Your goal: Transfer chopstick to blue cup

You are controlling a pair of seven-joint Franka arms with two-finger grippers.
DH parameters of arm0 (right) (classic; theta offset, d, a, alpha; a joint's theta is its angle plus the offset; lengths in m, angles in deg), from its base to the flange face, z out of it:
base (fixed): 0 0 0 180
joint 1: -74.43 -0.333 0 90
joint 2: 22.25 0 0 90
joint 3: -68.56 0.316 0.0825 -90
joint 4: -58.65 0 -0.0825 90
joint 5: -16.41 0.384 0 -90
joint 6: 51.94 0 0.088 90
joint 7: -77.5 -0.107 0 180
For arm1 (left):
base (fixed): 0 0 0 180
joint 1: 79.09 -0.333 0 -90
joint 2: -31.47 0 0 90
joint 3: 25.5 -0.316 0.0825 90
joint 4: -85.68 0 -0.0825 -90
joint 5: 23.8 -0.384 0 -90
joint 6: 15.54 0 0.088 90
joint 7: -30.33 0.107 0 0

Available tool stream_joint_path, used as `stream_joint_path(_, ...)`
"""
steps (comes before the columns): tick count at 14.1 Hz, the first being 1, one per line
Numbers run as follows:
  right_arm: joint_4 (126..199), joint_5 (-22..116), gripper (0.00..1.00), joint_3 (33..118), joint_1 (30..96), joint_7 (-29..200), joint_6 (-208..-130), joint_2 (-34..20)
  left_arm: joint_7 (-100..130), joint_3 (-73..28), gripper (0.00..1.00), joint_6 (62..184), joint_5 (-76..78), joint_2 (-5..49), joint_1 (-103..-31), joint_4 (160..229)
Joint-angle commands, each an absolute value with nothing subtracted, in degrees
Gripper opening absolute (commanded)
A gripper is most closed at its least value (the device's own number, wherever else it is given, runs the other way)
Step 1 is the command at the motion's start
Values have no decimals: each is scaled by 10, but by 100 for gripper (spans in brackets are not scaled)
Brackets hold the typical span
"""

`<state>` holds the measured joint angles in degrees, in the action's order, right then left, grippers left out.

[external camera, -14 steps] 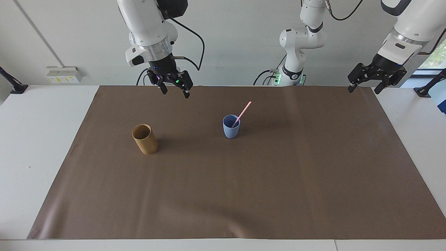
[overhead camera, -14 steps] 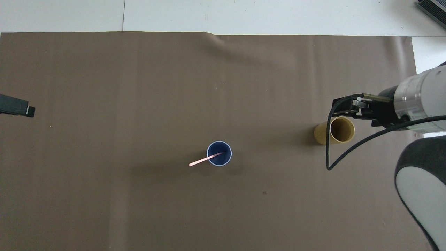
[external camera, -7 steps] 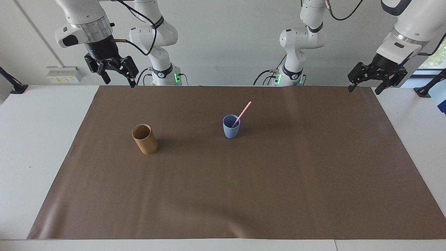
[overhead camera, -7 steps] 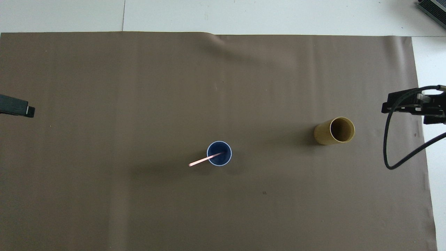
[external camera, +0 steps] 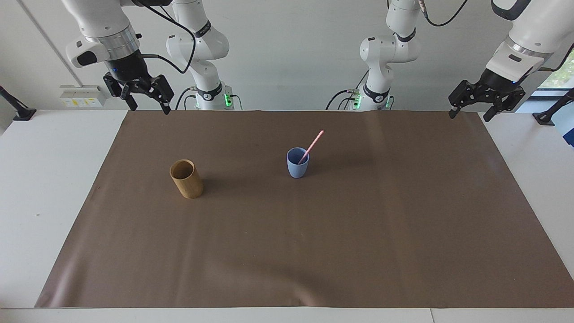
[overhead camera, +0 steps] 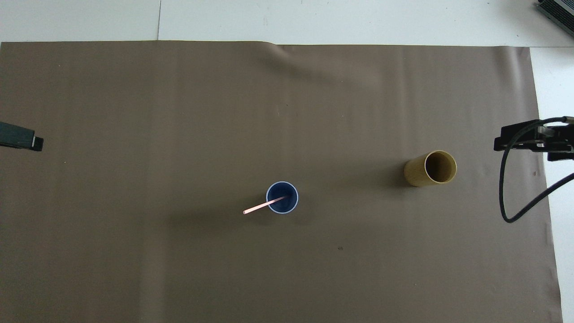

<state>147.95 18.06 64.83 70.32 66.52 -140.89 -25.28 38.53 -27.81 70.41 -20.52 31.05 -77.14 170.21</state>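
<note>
Pink and thin, the chopstick [external camera: 311,147] stands slanted in the blue cup [external camera: 297,163], its lower end inside and its upper end leaning out over the rim toward the left arm's end of the table. That cup sits near the middle of the brown mat [external camera: 314,251]. A tan bamboo cup [external camera: 186,179] stands upright well apart from it, toward the right arm's end. Up in the air, the right gripper [external camera: 148,104] hangs near the middle of the mat's edge at the right arm's end, jaws spread and holding nothing. Near the middle of the edge at the left arm's end hangs the left gripper [external camera: 468,114], jaws spread too, empty.
</note>
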Motion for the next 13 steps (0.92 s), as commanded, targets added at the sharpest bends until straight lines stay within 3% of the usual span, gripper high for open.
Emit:
stream_joint_path(1,1493,155,100,656,712,690,-1422,-258,392,-275,100,701,-207,314,-778,1703)
stream_joint_path(13,1490,141,100,656,717,724,-1376,-260,442,-275,100,707,-212,314,-777,1702)
